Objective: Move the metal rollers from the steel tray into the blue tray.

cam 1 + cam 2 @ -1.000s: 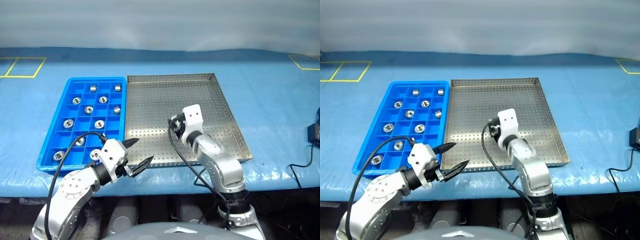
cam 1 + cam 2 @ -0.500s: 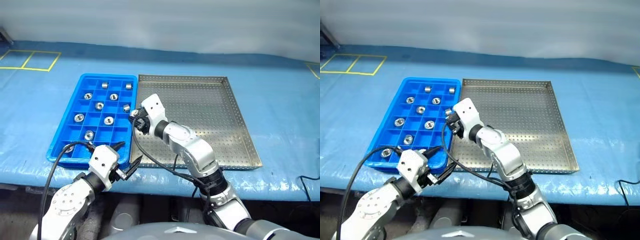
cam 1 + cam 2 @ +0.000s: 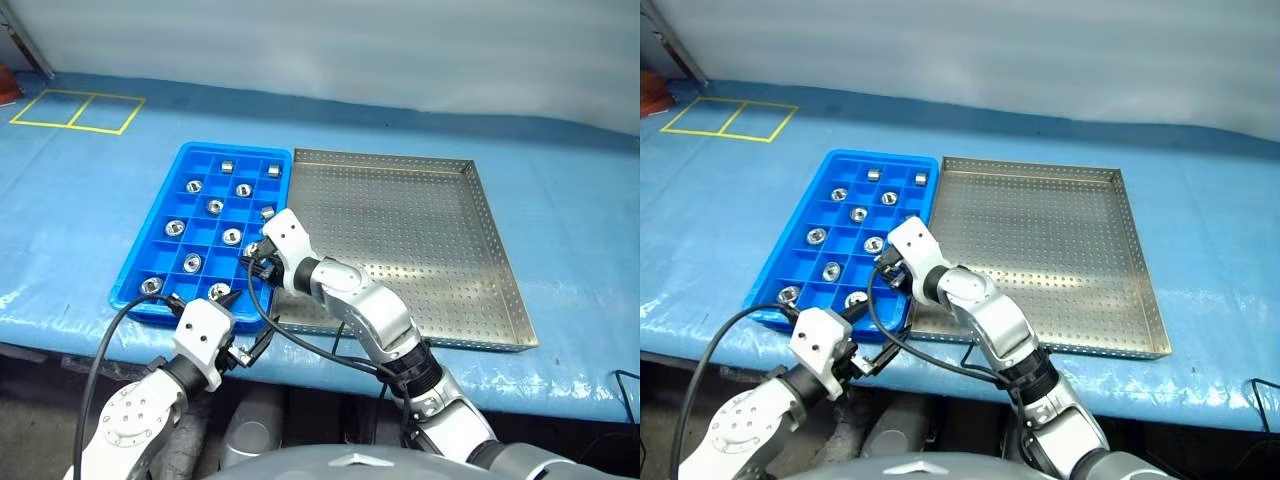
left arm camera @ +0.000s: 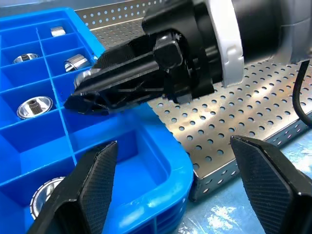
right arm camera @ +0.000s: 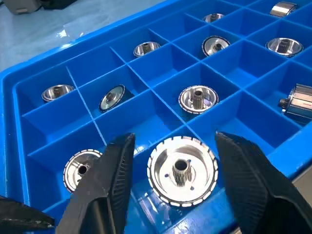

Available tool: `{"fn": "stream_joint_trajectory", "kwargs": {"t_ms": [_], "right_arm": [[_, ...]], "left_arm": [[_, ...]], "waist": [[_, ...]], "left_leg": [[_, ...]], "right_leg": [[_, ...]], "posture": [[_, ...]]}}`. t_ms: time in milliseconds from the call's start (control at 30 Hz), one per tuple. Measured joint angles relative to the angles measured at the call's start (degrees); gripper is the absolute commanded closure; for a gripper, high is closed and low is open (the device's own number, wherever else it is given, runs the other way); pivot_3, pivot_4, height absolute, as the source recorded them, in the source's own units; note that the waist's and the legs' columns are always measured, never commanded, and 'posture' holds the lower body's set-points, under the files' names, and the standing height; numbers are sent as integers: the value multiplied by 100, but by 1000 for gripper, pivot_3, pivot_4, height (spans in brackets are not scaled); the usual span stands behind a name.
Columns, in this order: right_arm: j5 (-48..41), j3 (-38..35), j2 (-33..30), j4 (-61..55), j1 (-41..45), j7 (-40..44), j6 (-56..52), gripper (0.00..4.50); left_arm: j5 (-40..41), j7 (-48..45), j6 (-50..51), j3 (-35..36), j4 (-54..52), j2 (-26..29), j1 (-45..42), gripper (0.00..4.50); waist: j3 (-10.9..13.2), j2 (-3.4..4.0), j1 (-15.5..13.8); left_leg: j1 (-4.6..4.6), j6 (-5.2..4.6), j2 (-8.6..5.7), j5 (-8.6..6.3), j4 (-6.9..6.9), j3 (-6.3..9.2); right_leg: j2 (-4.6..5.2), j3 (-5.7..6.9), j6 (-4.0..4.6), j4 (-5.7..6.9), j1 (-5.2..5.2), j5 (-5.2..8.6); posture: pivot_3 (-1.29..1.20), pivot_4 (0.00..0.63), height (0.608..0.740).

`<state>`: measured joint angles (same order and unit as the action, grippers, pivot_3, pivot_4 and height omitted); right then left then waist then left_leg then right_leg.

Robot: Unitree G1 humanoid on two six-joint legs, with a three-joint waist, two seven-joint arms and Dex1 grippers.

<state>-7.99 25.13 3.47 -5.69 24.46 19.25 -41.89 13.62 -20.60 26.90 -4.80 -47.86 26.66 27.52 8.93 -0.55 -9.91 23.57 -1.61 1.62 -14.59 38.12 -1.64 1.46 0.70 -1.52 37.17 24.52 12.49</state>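
2 arms are in frame. The right arm reaches forward and across to the left, its right gripper (image 3: 256,257) over the right-hand column of the blue tray (image 3: 165,205), near that tray's front end. In the right wrist view its fingers (image 5: 105,185) stand spread apart, with 1 roller (image 5: 182,169) lying flat in the cell between them; neither finger is seen touching it. The left arm is bent low at the front edge of the table (image 3: 80,200), with the left gripper (image 3: 250,325) just in front of the blue tray's near right corner, fingers spread and holding nothing.

The head views show the steel tray (image 3: 400,235) lying directly beside the blue tray on its right, edges touching or nearly so, and no roller is seen on its perforated floor. The rollers (image 3: 215,206) sit singly in separate cells of the blue tray.

The left wrist view shows the right gripper from the side, its black fingers pointing over the tray's right-hand cells beside the steel tray's rim. The right wrist view shows the cell contents close up: most rollers lie flat with the hollow centre upward, and 1 at the edge lies on its side.
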Motion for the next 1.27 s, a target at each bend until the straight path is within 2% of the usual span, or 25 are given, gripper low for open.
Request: {"fn": "stream_joint_trajectory", "kwargs": {"t_ms": [100,133,433,700,833,1033,1267], "right_arm": [[43,-58,-7,-21,-24,-50,16,136],[48,-85,-10,-48,-48,-59,13,61],[25,-880,-399,-1371,-518,-341,-357,61],[41,-1645,-1203,-2498,-1312,-539,-718,61],[39,-1751,-1586,-2818,-1672,-495,-746,61],[-106,-1649,-2003,-3074,-1976,-199,-821,61],[-127,-1340,-2377,-3114,-2150,-30,-833,61]], "left_arm": [[5,-76,-1,-26,0,10,-82,482],[6,-90,0,-27,0,19,-107,482],[223,-546,3,-23,241,86,-921,482],[-80,-370,31,55,1366,44,-2401,482],[-325,-102,50,117,1918,-94,-2928,482],[-430,70,360,152,2117,-193,-3057,482],[-402,129,553,233,2116,-278,-2808,482]], "waist": [[-1,-1,18],[-2,-2,28],[-2,-2,308],[-4,-3,700],[-5,-5,882],[-6,-7,931],[-7,-10,903]], "left_leg": [[-1,0,0,0,2,0],[-1,0,0,0,3,0],[3,0,-2,1,5,0],[-1,-1,-4,2,8,-3],[-1,-1,-4,2,7,-3],[-2,-1,-2,2,8,-5],[-2,-3,-3,3,17,-7]], "right_leg": [[0,0,1,0,-2,1],[0,0,1,0,-2,1],[2,-1,-1,-1,-2,-2],[0,-6,-3,2,-5,-33],[-2,-9,-4,3,-4,-36],[-2,-13,-4,5,-4,-36],[1,-16,-7,7,-5,-37]], "posture": [[360,150,740],[347,150,740],[172,150,740],[45,150,740],[36,150,740],[50,150,740],[77,150,740]]}}
